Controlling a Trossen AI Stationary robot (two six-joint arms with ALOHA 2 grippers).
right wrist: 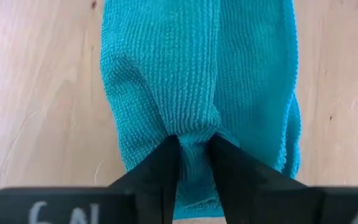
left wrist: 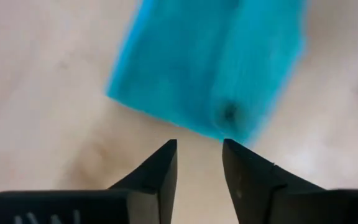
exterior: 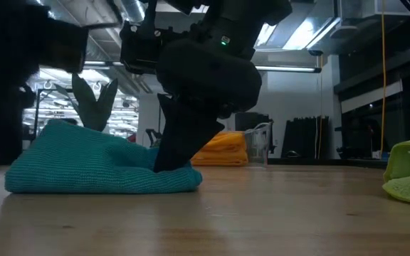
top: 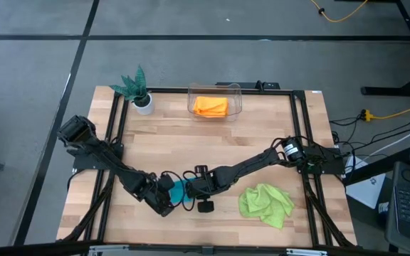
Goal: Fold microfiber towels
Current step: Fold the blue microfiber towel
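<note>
The teal towel (top: 178, 189) lies folded on the table near its front edge, seen close in the right wrist view (right wrist: 166, 68) and in the low view (exterior: 98, 167). My right gripper (right wrist: 194, 144) comes down on its right end and is shut on it. My left gripper (left wrist: 199, 146) stands open just off the towel's left edge (left wrist: 185, 124), with nothing between its fingers. A lime green towel (top: 265, 204) lies crumpled at the front right. An orange towel (top: 211, 106) lies folded in a clear container at the back. My right gripper pinches a raised pucker of the teal towel (right wrist: 194, 127) between its two fingertips, near the towel's end nearest the gripper. The fingers slant down from above, from the table's right. The towel lies on the table, its cloth gathered toward the fingers.
A clear container (top: 237, 92) stands at the back middle of the table. A small green plant in a white pot (top: 139, 91) stands at the back left. Black rails (top: 119, 121) run along the table's sides. Bare wood shows between the teal towel and the container.
</note>
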